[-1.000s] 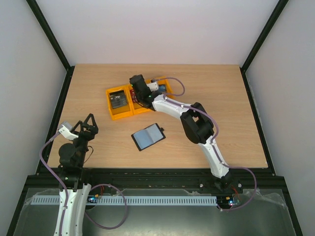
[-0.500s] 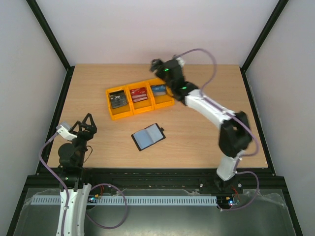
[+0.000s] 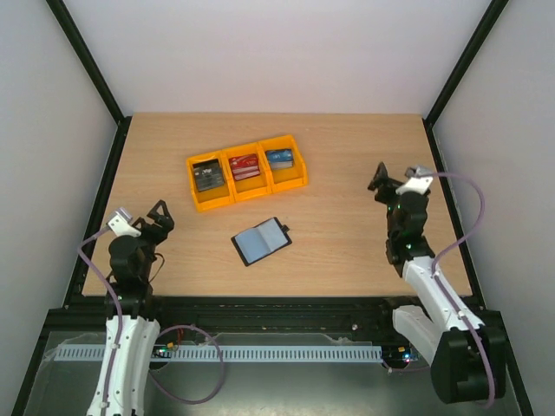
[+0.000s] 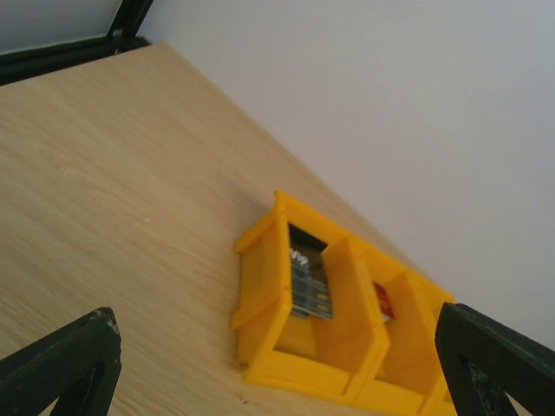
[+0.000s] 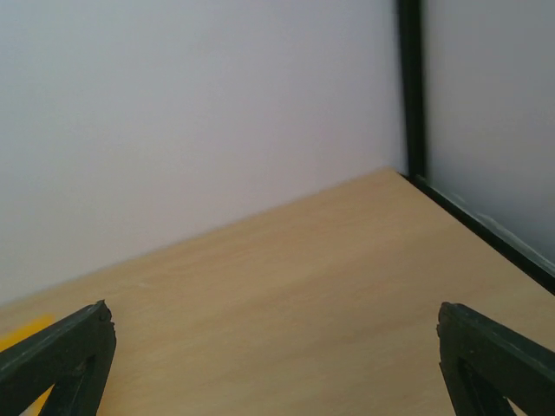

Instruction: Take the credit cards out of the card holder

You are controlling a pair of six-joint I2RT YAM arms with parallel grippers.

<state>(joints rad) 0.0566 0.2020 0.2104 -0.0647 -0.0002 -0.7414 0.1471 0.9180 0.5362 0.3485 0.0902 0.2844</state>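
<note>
The card holder [image 3: 260, 242] lies open on the counter [image 3: 347, 147], near the front middle, with its blue-grey inside facing up. The credit cards [image 3: 244, 165] lie in the yellow bins [image 3: 215, 204] behind it, several in each compartment: dark grey, red, blue. The left end effector [image 3: 159, 218] is well apart on the holder's left side and the right end effector [image 3: 379, 179] well apart on its right. Both have their fingers spread wide and grasp nothing.

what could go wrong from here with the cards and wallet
The card holder lies open, but its pockets are too small here to tell if a card remains inside. The left gripper faces the yellow bins; a low reach forward might nudge them and spill the cards.
</note>
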